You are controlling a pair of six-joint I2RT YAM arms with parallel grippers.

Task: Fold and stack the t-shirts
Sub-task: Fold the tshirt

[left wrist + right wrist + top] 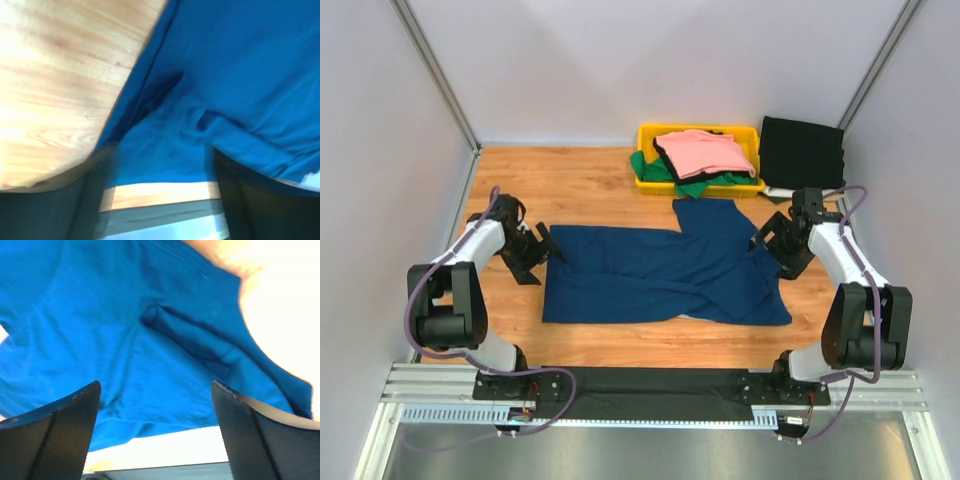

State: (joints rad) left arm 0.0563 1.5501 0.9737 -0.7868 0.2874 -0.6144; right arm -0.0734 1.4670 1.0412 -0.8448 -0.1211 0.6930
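A large navy blue t-shirt (660, 275) lies spread and partly folded across the middle of the wooden table, one part reaching back toward the bin. My left gripper (548, 248) sits at its left edge. In the left wrist view the gripper (162, 155) is open, its blurred dark fingers (50, 210) standing apart, with the navy cloth (225, 75) just beyond them. My right gripper (760, 240) is at the shirt's right edge. The right wrist view shows this gripper (156, 386) open over the navy cloth (125, 315), with nothing between its fingers (55, 435).
A yellow bin (748, 131) at the back holds a folded pink t-shirt (705, 150) on top of a green one (695, 187). A folded black t-shirt (802, 152) lies at the back right. White walls close in the table on three sides.
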